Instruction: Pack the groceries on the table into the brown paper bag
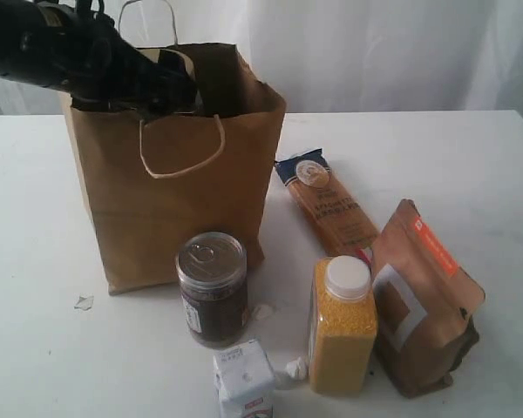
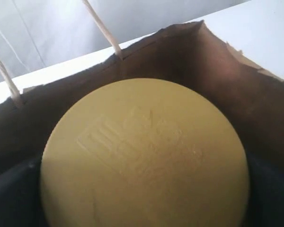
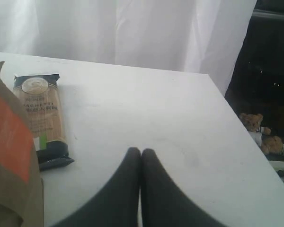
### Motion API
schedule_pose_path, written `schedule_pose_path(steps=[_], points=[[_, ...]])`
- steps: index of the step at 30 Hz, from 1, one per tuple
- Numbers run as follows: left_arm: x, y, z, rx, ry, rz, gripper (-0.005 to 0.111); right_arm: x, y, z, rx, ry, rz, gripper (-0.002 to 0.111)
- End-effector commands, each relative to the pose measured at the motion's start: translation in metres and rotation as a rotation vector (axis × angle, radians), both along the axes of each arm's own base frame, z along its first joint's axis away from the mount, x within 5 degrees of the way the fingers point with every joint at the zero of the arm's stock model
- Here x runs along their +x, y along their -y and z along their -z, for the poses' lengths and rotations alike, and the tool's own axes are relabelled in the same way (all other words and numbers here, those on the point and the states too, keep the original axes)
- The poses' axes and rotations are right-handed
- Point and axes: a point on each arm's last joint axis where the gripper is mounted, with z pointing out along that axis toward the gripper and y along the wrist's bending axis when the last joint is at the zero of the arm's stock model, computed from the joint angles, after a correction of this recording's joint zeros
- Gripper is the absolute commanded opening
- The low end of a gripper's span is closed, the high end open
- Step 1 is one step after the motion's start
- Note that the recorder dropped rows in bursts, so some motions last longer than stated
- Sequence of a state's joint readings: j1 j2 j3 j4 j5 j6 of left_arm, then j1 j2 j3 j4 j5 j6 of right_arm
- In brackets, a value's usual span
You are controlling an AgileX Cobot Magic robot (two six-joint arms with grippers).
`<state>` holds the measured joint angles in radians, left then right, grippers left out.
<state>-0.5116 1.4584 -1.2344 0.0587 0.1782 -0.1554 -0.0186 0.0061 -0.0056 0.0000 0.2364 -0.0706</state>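
Observation:
The brown paper bag (image 1: 183, 192) stands open at the back left of the table (image 1: 418, 148). My left gripper (image 1: 170, 91) hangs in the bag's mouth, wide open around the clear jar, whose olive lid (image 2: 144, 156) fills the left wrist view; the bag's inner wall (image 2: 217, 71) surrounds it. In front of the bag stand the dark silver-topped jar (image 1: 212, 287), the white carton (image 1: 244, 383) and the yellow-grain bottle (image 1: 342, 326). The brown pouch (image 1: 423, 300) leans at the right, and the spaghetti packet (image 1: 327, 205) lies flat behind it. My right gripper (image 3: 141, 152) is shut and empty, well above bare tabletop beside the spaghetti packet (image 3: 42, 118).
Tiny white lumps (image 1: 294, 369) lie by the carton, and another (image 1: 84, 302) sits left of the bag. A white curtain hangs behind. The table's side edge (image 3: 236, 123) drops to a dark floor area with toy bears (image 3: 255, 124).

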Motion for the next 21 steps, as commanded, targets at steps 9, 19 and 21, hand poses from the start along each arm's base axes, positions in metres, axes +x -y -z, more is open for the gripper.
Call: schedule_pose_path(steps=[9,19,21], points=[[-0.0043,-0.0017,-0.004,-0.023,-0.018,-0.007,0.082,-0.0002,0.0002,0.0009,-0.005,0.007,0.002,0.0],[-0.0066,-0.0029,-0.0072,-0.031,-0.015,-0.008,0.088,-0.0002,0.0002,0.0009,-0.005,0.007,0.002,0.0],[-0.0064,-0.0028,-0.0075,-0.033,-0.011,-0.008,0.09,-0.0002,0.0002,0.0009,-0.005,0.007,0.002,0.0]])
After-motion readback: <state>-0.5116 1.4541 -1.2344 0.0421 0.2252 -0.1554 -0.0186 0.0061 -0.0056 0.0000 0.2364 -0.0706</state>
